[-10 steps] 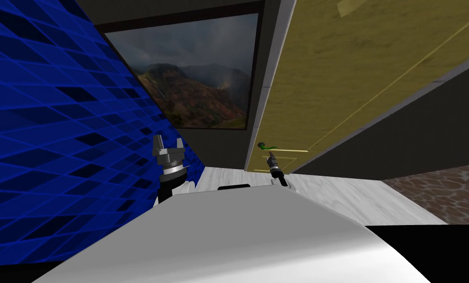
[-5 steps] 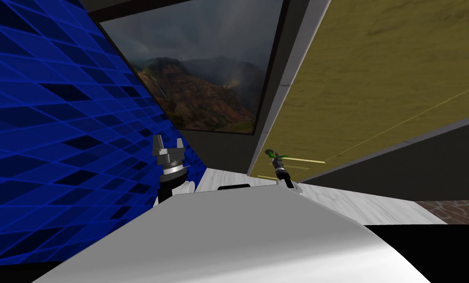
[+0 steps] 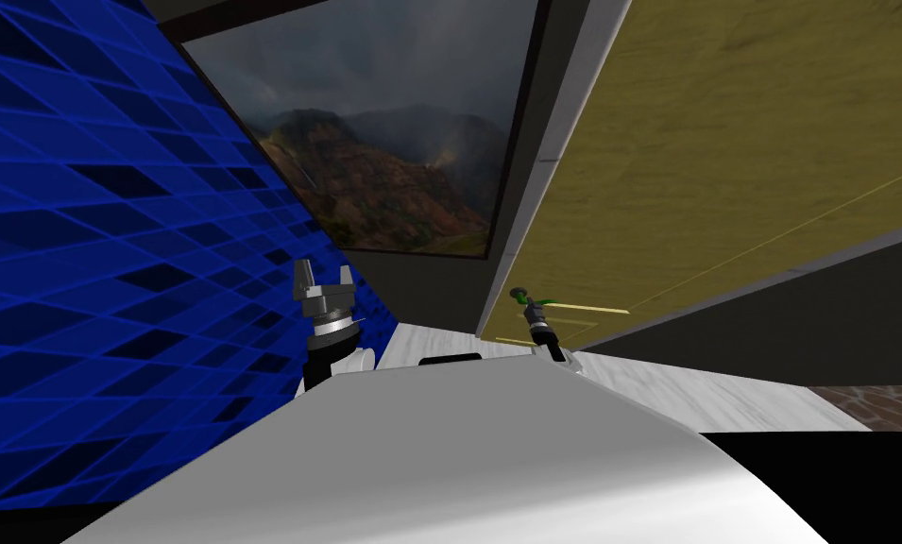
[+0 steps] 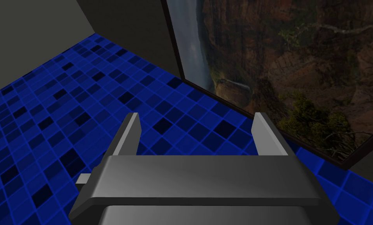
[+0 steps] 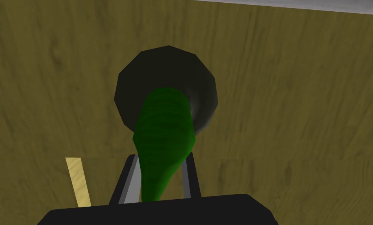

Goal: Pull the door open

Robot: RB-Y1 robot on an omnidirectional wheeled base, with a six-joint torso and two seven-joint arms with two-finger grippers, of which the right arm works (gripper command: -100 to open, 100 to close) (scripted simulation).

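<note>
The right claw, just under the green lever handle a second ago, now clamps it at the olive wooden door. The pull can begin, though any swing so far is unclear. The left claw hangs with its fingers apart.

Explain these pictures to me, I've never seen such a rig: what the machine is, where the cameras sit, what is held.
This is a two-armed robot in a simulated house. One picture comes from a camera on its head, looking steeply down; the others from cameras on each hand, looking along its tool. The right tool is shut on the green door handle, which juts from a dark round plate on the olive door. The left tool is open and empty, raised at the robot's left.
</note>
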